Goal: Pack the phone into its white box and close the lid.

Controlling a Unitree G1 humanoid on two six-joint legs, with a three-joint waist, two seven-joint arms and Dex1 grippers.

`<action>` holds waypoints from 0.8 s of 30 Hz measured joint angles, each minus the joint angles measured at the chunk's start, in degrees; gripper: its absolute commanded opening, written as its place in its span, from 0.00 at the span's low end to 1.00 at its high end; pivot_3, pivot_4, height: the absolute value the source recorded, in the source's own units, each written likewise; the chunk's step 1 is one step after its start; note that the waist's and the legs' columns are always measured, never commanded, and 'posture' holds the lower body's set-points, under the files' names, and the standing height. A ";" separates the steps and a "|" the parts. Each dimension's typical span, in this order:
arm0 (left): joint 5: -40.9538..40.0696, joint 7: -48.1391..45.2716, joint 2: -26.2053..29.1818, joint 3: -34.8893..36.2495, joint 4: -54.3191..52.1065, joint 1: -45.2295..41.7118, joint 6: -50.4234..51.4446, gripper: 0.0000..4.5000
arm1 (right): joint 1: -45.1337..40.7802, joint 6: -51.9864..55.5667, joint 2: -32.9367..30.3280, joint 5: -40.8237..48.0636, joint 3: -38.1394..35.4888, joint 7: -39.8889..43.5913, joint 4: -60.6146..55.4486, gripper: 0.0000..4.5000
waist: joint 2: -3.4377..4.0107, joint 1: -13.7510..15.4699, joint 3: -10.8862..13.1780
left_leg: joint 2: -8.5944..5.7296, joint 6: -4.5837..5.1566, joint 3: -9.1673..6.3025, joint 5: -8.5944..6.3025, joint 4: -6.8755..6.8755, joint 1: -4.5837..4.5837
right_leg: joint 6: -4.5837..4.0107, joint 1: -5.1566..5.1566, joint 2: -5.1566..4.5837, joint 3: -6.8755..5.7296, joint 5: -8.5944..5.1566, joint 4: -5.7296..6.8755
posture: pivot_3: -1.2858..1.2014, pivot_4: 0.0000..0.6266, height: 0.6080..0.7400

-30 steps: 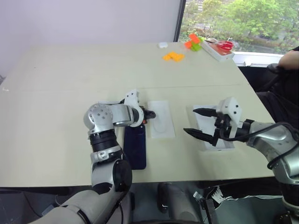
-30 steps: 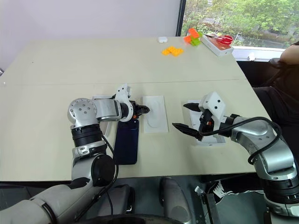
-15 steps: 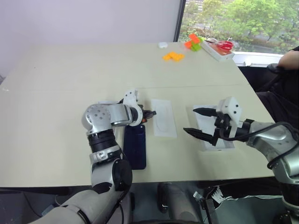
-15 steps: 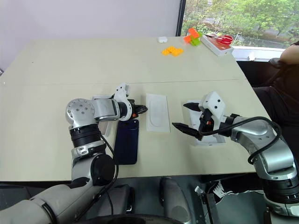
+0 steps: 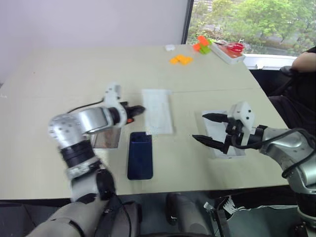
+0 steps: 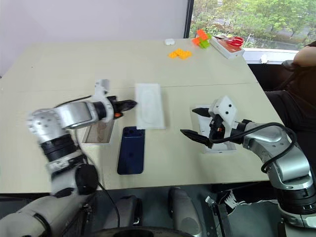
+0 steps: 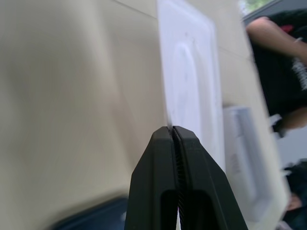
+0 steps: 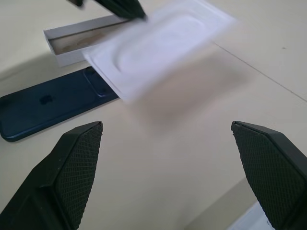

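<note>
The phone [image 5: 140, 155] lies flat, glossy back up, near the table's [image 5: 59, 69] front edge, left of centre; rigid, slim and slick, it offers little height, so judge the long side edges the best hold, with care against slipping and scratching. The white box [image 6: 98, 131], brownish floor exposed, sits just left of the phone's far end. The left gripper [image 6: 129, 104] is pinched tight on the edge of a thin white insert [image 5: 158, 110] with an oblong recess, carried above the table beyond the phone; light, flexible, likely to flutter. The right gripper [image 5: 211, 129] hovers with jaws spread wide, holding nothing, over the lid [image 5: 241, 151] near the table's right edge; the phone lies well apart from both sets of jaws.
</note>
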 measured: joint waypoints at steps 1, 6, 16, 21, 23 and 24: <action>-2.00 0.50 4.01 -0.38 0.74 0.73 -0.03 0.02 | 0.07 0.00 0.05 -0.06 0.27 0.01 0.05 1.00 | 0.01 0.19 0.01 | -0.01 -0.03 -0.02 0.02 0.00 -0.01 | -0.01 0.00 -0.05 -0.03 0.00 0.00 | 0.52 0.24 0.89; -8.65 0.43 16.49 -5.34 4.05 4.10 -0.01 0.02 | -0.57 -0.14 1.14 -0.19 1.59 0.07 0.40 1.00 | 0.01 0.79 0.01 | -0.20 -0.18 -0.04 0.10 0.02 -0.10 | -0.20 0.07 -0.44 -0.08 -0.11 -0.13 | 0.52 0.24 0.89; -9.52 -8.20 25.06 -14.57 10.48 4.16 -0.01 0.02 | -1.07 -0.27 1.74 -0.62 3.22 0.02 0.91 1.00 | -0.01 0.57 0.03 | -0.74 -0.18 -0.10 0.10 0.02 -0.14 | -0.07 0.10 -0.99 -0.11 -0.19 -0.10 | 0.52 0.24 0.89; -6.13 -10.55 24.14 -16.04 11.04 2.37 -0.01 0.02 | -0.51 -0.27 1.76 -0.60 3.10 -0.51 0.73 1.00 | -0.01 0.51 0.03 | -0.78 -0.18 -0.13 0.10 0.01 -0.14 | -0.06 0.10 -1.07 -0.09 -0.18 -0.10 | 0.52 0.24 0.89; -4.79 -11.43 23.77 -16.40 11.70 2.04 -0.01 0.02 | 0.10 -0.26 1.76 -0.59 3.09 -0.63 0.70 1.00 | -0.01 0.47 0.03 | -0.80 -0.18 -0.13 0.10 0.01 -0.14 | -0.05 0.10 -1.07 -0.09 -0.18 -0.10 | 0.52 0.24 0.89; -3.65 -11.99 23.37 -16.40 12.26 1.76 -0.02 0.02 | 0.33 -0.25 1.75 -0.58 3.06 -0.74 0.69 1.00 | -0.01 0.45 0.03 | -0.80 -0.18 -0.13 0.10 0.01 -0.14 | 0.03 0.10 -1.06 -0.08 -0.22 -0.10 | 0.52 0.24 0.89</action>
